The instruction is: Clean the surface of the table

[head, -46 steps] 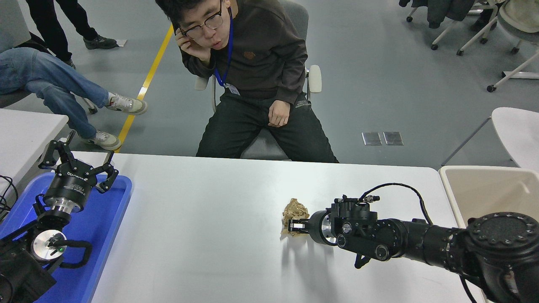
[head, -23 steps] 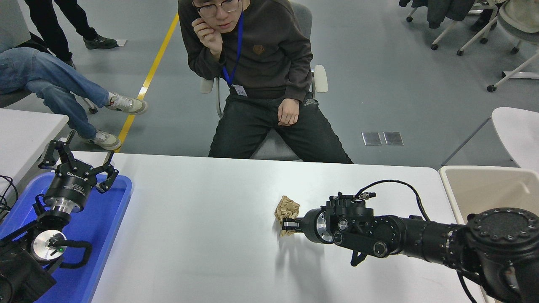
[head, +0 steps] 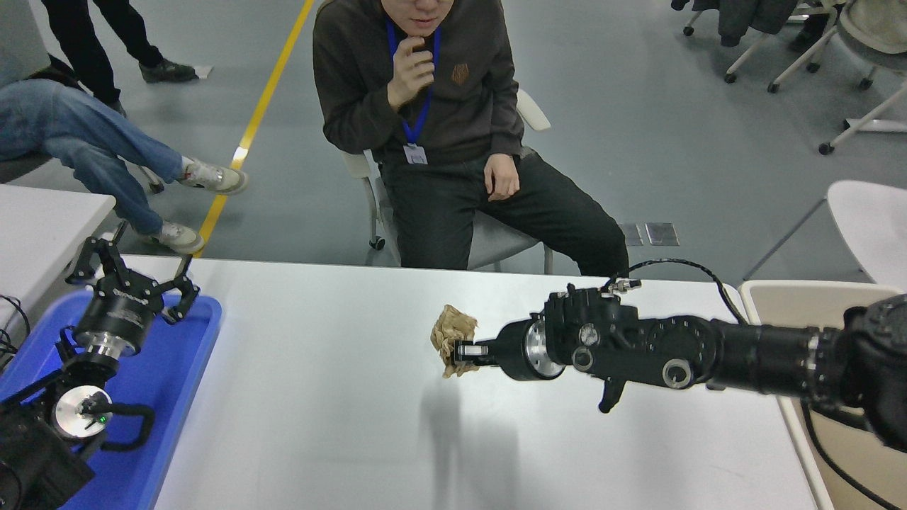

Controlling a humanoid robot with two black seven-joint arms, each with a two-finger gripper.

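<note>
The table surface is the wide white tabletop filling the lower half of the head view. A crumpled brown paper ball hangs above its middle, held off the surface, with its shadow on the table below. My right gripper is shut on the paper ball, the black arm reaching in from the right edge. At the lower left my left gripper is parked open over a blue tray, holding nothing.
A beige bin stands just past the table's right end. A person sits on a chair at the far side, facing the table. A smaller white table lies beyond the tray at the left.
My right gripper has lifted the paper ball off the table and carried it up and to the left. The person has sat up straighter. The left arm has not moved.
</note>
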